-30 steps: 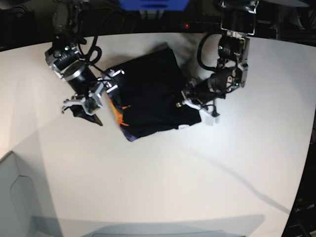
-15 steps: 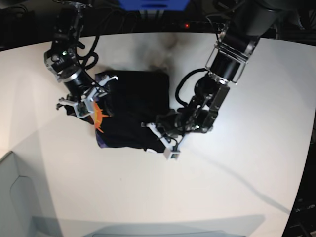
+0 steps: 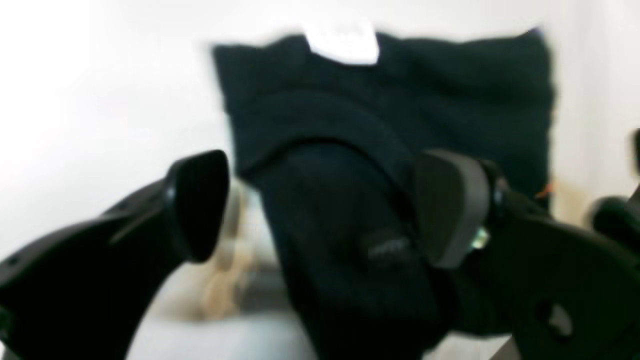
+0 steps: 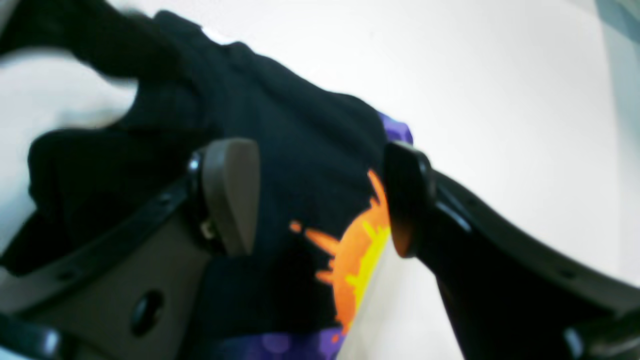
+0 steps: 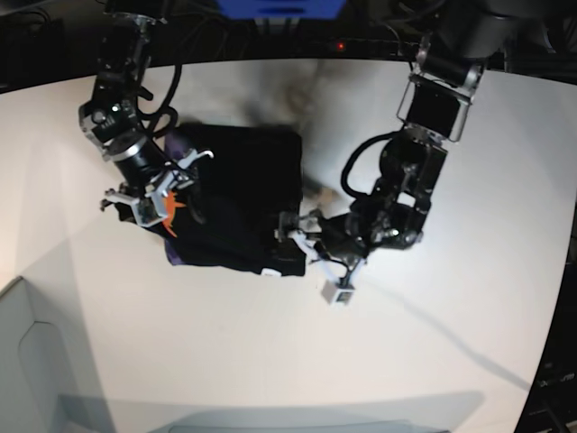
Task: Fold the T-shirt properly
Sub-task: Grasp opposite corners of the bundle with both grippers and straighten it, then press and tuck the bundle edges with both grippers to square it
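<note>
The black T-shirt [image 5: 243, 180] lies folded into a rough rectangle on the white table [image 5: 406, 361]. My left gripper [image 5: 311, 253] stands at its near right corner. In the left wrist view this left gripper [image 3: 325, 205] is open wide, and a loose hump of the T-shirt [image 3: 400, 90] sits between the fingers; the white tag [image 3: 342, 42] shows at the far edge. My right gripper [image 5: 160, 191] is at the shirt's left edge. In the right wrist view the right gripper [image 4: 320, 195] is open, straddling the T-shirt [image 4: 300, 150] by its orange sun print [image 4: 357, 255].
A grey bin's rim [image 5: 18, 361] fills the lower left corner. The table's curved back edge [image 5: 270, 61] runs behind the shirt, with a blue object [image 5: 279, 7] beyond it. Both arms lean in over the shirt from the back.
The left gripper carried the shirt's right part leftwards and towards the front, then opened and let it go. The shirt now lies further left. The right gripper barely shifted.
</note>
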